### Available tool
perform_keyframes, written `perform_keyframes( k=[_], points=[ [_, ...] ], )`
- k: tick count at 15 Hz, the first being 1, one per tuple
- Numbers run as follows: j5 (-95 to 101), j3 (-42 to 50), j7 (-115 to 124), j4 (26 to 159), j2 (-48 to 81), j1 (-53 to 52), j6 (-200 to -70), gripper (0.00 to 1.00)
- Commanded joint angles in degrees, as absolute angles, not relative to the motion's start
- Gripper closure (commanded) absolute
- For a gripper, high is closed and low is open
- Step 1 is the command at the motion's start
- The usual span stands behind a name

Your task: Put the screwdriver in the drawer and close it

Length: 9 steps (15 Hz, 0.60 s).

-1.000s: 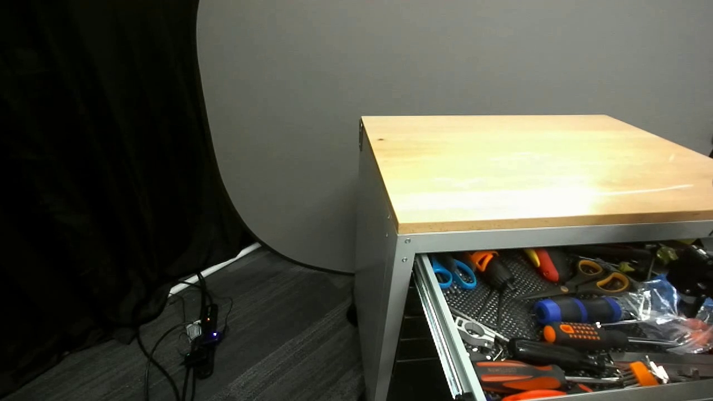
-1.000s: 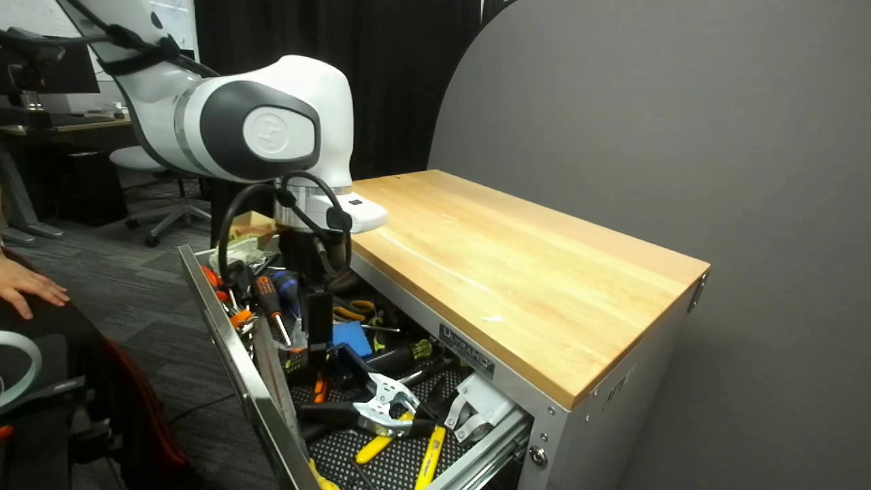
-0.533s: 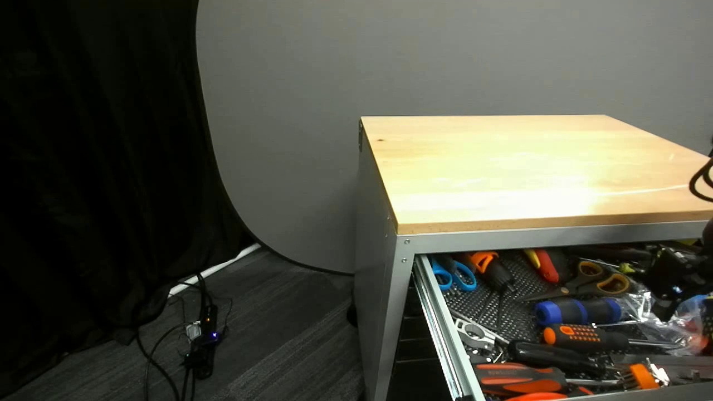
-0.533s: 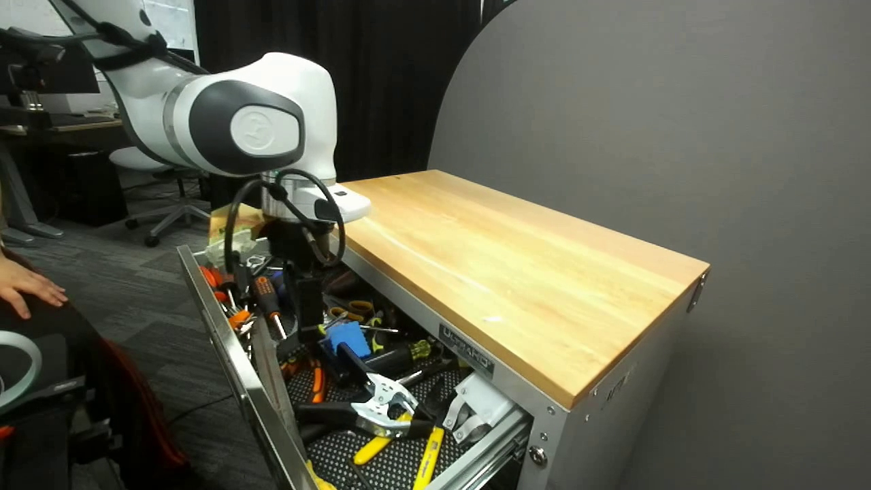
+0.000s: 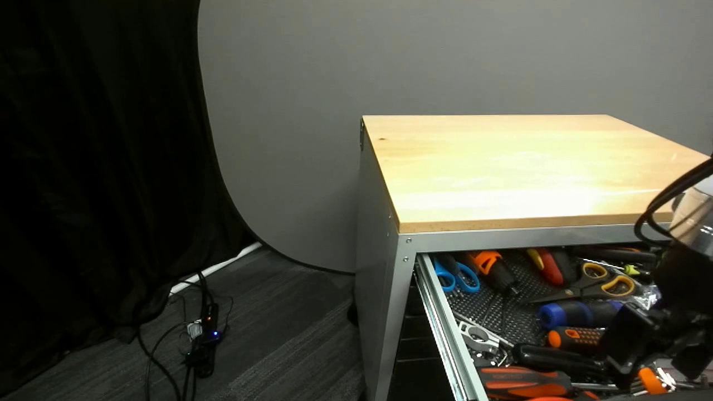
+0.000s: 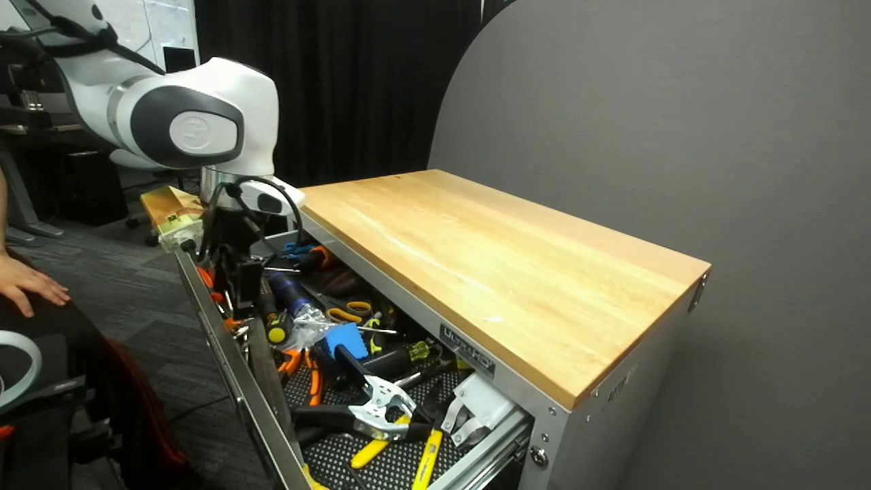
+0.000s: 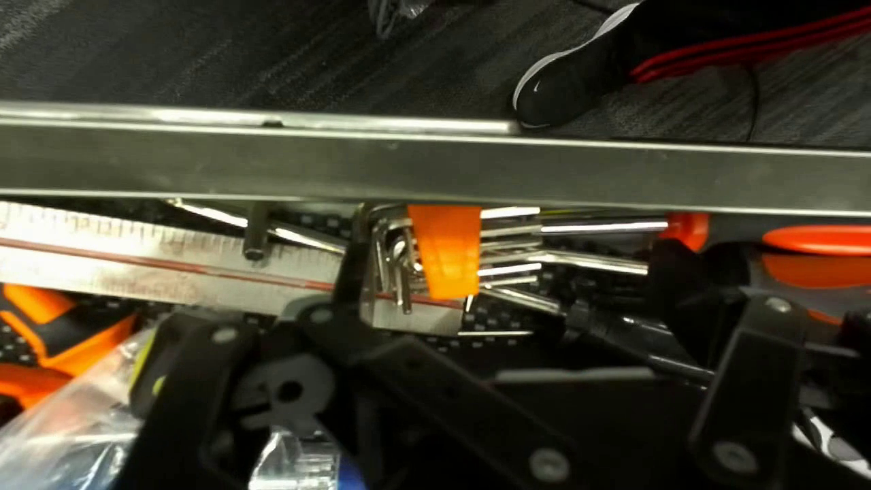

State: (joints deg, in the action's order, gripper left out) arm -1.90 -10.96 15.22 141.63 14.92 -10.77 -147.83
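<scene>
The drawer is pulled open; its front wall [image 6: 224,361] shows in an exterior view and its side rail [image 5: 450,334] in an exterior view. The wrist view shows the front wall [image 7: 408,162] across the top. The stubby black and yellow screwdriver [image 6: 276,328] lies among tools beside a clear plastic bag. Part of it shows in the wrist view [image 7: 146,371], outside my left finger. My gripper [image 7: 510,269] is open, its fingers wide apart with nothing held, over the drawer close to its front wall. It also shows in both exterior views [image 6: 248,296] [image 5: 657,359].
An orange hex-key set [image 7: 446,252] and a metal ruler [image 7: 156,252] lie below my fingers. Other tools crowd the drawer, such as scissors [image 5: 593,284] and a clamp [image 6: 384,408]. The wooden tabletop [image 6: 503,272] overhangs behind. A person's hand [image 6: 34,286] and shoe [image 7: 568,85] are near the front.
The arm and gripper have moved along the drawer, leftward in an exterior view, and towards its front wall. The screwdriver now shows lying in the drawer; before, only yellow showed near the fingertips.
</scene>
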Motion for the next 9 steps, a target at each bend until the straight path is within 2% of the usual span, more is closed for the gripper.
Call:
perform_keyframes(
  k=[1,5,9],
  points=[
    [-0.2,-8.7,16.7,144.0,10.6,-11.8,-150.2,0.0],
    [4.1,-5.2,19.3,143.7,6.5,-11.2,-150.4,0.0],
    [11.1,-1.9,21.0,142.8,1.8,-9.0,-139.1,0.0]
  ],
)
